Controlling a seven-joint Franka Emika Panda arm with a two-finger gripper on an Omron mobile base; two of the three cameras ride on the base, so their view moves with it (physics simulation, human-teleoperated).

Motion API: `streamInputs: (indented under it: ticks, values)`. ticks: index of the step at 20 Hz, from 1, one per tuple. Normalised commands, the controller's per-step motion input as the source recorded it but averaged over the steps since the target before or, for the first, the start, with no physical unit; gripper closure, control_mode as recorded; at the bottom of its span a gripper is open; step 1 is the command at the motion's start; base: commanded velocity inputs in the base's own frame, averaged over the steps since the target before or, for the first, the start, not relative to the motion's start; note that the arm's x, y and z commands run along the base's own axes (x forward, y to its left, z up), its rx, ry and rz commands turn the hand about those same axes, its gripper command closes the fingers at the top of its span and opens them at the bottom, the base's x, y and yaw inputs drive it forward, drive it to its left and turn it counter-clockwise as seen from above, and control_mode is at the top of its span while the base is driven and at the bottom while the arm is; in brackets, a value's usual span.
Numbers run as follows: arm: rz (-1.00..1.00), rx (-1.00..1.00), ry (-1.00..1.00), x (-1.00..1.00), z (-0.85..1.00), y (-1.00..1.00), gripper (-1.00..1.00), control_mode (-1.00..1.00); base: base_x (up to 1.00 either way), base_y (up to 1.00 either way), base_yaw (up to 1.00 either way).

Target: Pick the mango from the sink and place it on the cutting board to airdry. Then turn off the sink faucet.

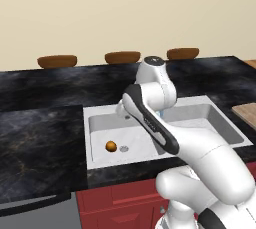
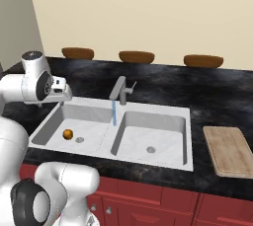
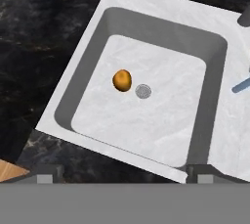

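Glossy white rounded arm segments, thick and tube-like, joined by dark charcoal bands at the joints. Black curved strip running along one link. Grey-topped cap with a dark ring on the uppermost joint. Round dark disc with small pale markings on another joint's side.

The white arm rose from the base, bent forward at a dark-banded elbow and ended in a wrist held high and well back from the counter's front edge, its tool (image 3: 122, 178) pointing downward with the two dark fingertips (image 3: 45, 179) spread wide apart and holding nothing.
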Motion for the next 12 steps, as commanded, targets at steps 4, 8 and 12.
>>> streamInputs:
  ticks: [4,8,12]
  values:
    - [0.01,0.00,-0.01,0.22,-0.22,0.11,-1.00,-1.00,0.00,0.00,0.00]
    - [0.00,0.00,0.00,0.24,-0.20,0.02,-1.00,-1.00,0.00,0.00,0.00]
    - [0.00,0.00,0.00,0.20,-0.19,0.09,-1.00,-1.00,0.00,0.00,0.00]
